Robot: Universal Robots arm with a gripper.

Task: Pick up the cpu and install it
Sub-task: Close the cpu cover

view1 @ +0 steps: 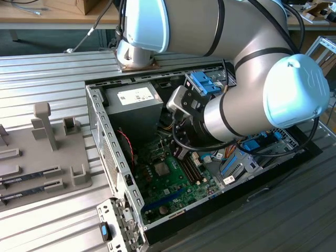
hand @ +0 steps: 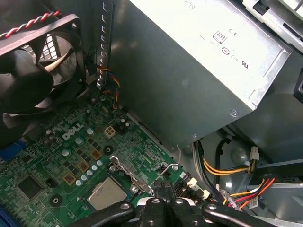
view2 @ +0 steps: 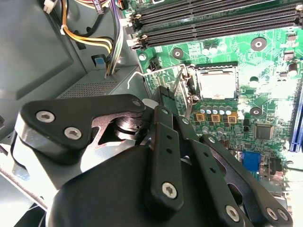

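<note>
Claw: my gripper [hand: 163, 189] has its fingers drawn together, with nothing visible between them.
Cpu: the cpu [view2: 217, 85] lies flat in its socket [view2: 214, 65] on the motherboard [view2: 265, 61].
Offset: I judge the cpu to be just beside the fingertips, not beneath them.

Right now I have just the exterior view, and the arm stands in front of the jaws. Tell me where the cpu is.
Observer: In the second wrist view the cpu lies flat in its socket.
Operator: Report the jaws.
Observer: In the first wrist view the gripper has them together at a thin wire lever; whether they pinch it I cannot tell.
Operator: Check the socket cover.
Observer: The metal cover plate stands raised beside the cpu, not over it.
</note>
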